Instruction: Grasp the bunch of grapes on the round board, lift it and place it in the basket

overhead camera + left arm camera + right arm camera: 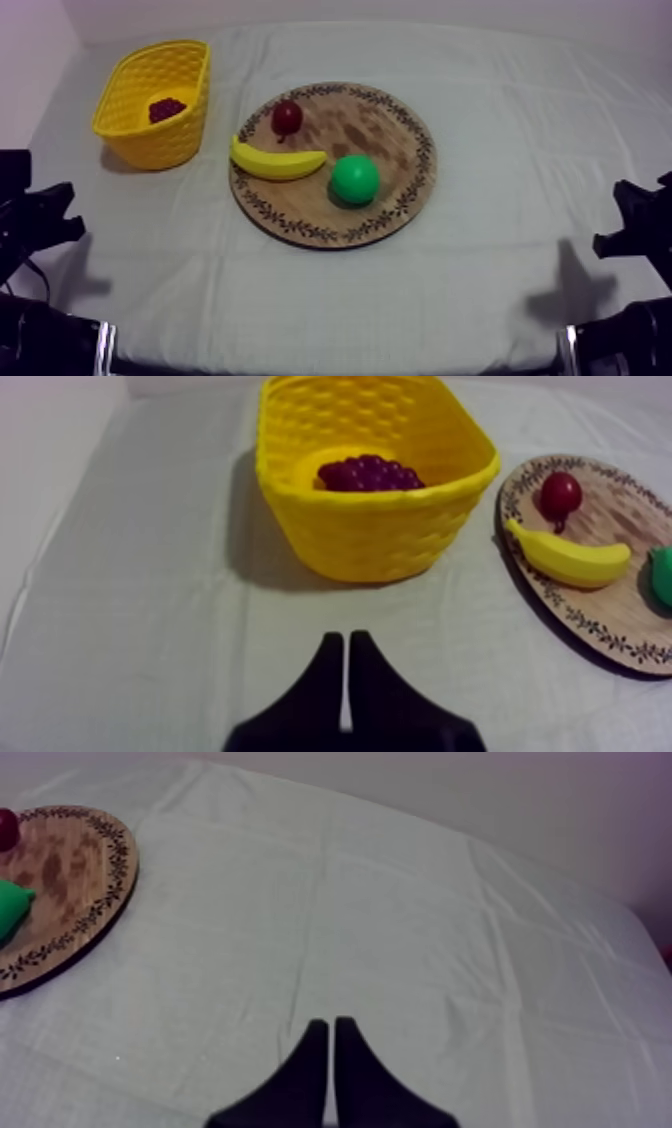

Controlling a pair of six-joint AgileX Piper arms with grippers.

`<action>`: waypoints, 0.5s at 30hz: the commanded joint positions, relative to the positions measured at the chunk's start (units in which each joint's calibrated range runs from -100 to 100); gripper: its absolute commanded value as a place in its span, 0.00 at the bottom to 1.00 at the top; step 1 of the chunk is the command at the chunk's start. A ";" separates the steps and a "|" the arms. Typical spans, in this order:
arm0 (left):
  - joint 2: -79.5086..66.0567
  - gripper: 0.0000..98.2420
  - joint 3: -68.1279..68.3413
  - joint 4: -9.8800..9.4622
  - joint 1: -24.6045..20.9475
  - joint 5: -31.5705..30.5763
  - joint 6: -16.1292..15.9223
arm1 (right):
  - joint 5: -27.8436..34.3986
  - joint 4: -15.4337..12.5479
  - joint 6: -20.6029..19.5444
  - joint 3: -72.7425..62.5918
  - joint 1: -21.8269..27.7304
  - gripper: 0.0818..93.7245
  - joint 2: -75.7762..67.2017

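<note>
Free along the table's [500, 290] near edge and across its whole right side: bare cloth only. Blocked toward the far left corner by the basket [150, 140], tall-walled, open from above, grapes [166, 108] low inside. Blocked mid-table by the board [385, 125] and 3 things on it: red fruit [287, 117], banana [277, 162], pear [355, 179]. Passable but narrow between basket and board, banana tip at the rim there. Bare on the board's right side.

Banana [277, 161] just beside small red fruit [287, 117]; pear [355, 179] near.
</note>
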 commanded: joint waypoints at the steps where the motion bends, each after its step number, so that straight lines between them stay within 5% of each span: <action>1: -6.35 0.00 0.39 -0.44 0.03 1.15 0.77 | 0.02 0.00 0.00 -0.01 -0.01 0.00 -0.02; 15: -12.70 0.00 1.11 -4.82 2.32 4.89 4.36 | 0.02 0.00 -0.01 -0.01 -0.01 0.00 -0.02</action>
